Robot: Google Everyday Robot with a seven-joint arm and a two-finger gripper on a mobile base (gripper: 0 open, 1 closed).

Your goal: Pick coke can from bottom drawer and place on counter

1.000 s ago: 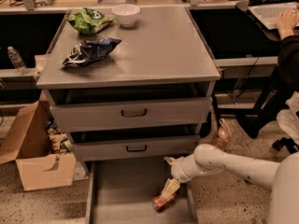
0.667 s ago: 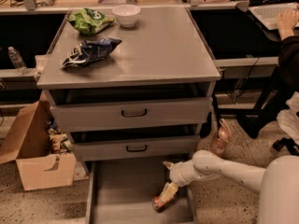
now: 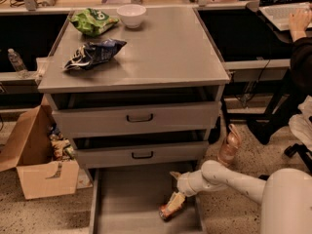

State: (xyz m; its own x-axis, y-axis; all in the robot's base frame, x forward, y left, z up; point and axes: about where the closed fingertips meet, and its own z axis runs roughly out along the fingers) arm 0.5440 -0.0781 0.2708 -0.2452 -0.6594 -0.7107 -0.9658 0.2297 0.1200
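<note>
Coke can [image 3: 170,207], a small red-orange cylinder with a silver end, is seen lying tilted on the flat floor of the wide, shallow grey metal bottom drawer [image 3: 126,204], near its right wall. The pale gripper [image 3: 178,195] is placed at the can's upper end, touching it; it is open, not clamped. The white arm [image 3: 229,177] is extended in from the right. Two grey drawers with dark handles [image 3: 139,118] are stacked above, both slightly open. On the flat grey metal counter [image 3: 165,52], a crumpled dark blue snack bag [image 3: 92,54], a green snack bag [image 3: 92,21] and a white bowl [image 3: 131,14] are set. A pinkish clear plastic bottle [image 3: 229,144] is stood on the floor right of the cabinet.
</note>
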